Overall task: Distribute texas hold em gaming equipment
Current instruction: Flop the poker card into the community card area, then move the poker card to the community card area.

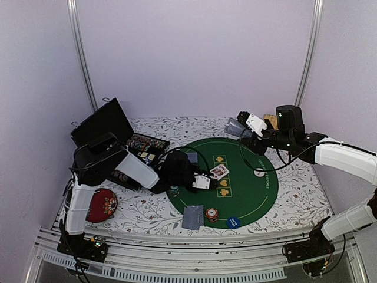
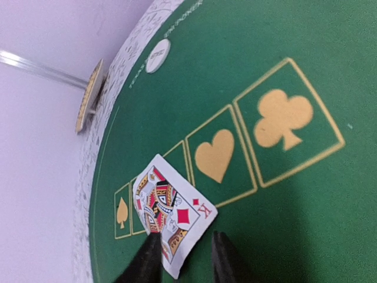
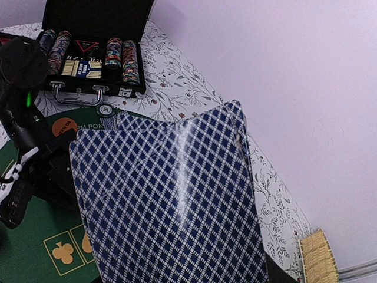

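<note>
A king of diamonds [image 2: 171, 209] lies face up on the green poker mat [image 2: 306, 224], over the printed suit boxes; it also shows in the top view [image 1: 219, 171]. My left gripper [image 2: 185, 262] is open, its fingers straddling the card's near corner. My right gripper [image 1: 240, 125] hovers above the mat's far edge, holding a stack of blue-patterned cards [image 3: 171, 200] that hides its fingers. A face-down card pile [image 1: 192, 216], a red chip stack [image 1: 211, 213] and a blue disc [image 1: 233, 222] sit at the mat's near edge. A white disc [image 1: 259, 172] lies to the right and an orange disc [image 3: 63, 127] near the case.
An open black chip case [image 1: 103, 121] with rows of chips [image 3: 118, 56] stands at the back left. A dark red floral dish [image 1: 103, 204] sits at the near left. A tan woven piece [image 1: 270, 121] stands at the back right by the wall.
</note>
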`<state>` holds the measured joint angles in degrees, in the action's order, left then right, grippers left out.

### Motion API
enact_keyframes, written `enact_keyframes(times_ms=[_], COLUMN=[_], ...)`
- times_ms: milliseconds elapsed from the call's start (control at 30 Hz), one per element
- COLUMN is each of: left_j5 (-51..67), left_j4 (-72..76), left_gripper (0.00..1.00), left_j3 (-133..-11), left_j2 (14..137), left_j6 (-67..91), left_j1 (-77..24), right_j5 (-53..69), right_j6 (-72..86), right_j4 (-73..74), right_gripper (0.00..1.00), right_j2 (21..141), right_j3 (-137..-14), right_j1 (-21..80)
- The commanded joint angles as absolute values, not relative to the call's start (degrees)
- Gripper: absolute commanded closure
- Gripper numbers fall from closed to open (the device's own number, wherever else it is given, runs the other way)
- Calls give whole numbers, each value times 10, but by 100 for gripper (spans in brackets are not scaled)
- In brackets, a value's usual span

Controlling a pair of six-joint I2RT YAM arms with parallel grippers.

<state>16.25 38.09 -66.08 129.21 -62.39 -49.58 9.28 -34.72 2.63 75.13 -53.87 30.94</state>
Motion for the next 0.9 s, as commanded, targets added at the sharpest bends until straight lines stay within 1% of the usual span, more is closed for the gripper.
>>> enact_keyframes(times_ms=[0, 33, 100, 167, 267, 400, 433, 467, 533, 567, 700, 800, 867], left_j5=[173, 178, 187, 179, 152, 146, 145, 139, 117, 97, 22, -20, -19], left_j4=[371, 363, 336, 291, 232, 230, 222, 211, 172, 149, 65, 41, 31], left_gripper=[56, 52, 47, 44, 42, 34, 30, 23, 3, 2, 2, 5, 7], left_j3=[-639, -637, -643, -664, -697, -673, -678, -687, -721, -742, -823, -841, -852], left_j2=[1243, 1234, 1219, 1211, 1201, 1180, 1182, 1191, 1214, 1228, 1281, 1298, 1309], left_j6=[-602, -583, -523, -435, -271, -97, -66, -46, -31, -29, -27, -35, -45], left_j1=[-501, -501, -500, -500, -500, -501, -502, -506, -518, -524, -533, -533, -534], right_j5=[88, 89, 86, 83, 75, 74, 75, 75, 77, 78, 83, 86, 85], right_j6=[-340, -340, -339, -339, -334, -325, -324, -323, -325, -324, -323, -326, -327], right_j4=[26, 26, 26, 27, 30, 31, 30, 29, 27, 26, 26, 25, 24], right_gripper=[51, 51, 51, 51, 51, 52, 52, 52, 52, 52, 52, 52, 52], right_j2=[734, 733, 731, 731, 734, 737, 737, 737, 735, 734, 728, 720, 719], right_j3=[-532, -532, -532, -533, -532, -532, -532, -532, -529, -529, -523, -515, -511], right_j1=[305, 305, 305, 305, 301, 290, 287, 284, 282, 282, 281, 281, 280])
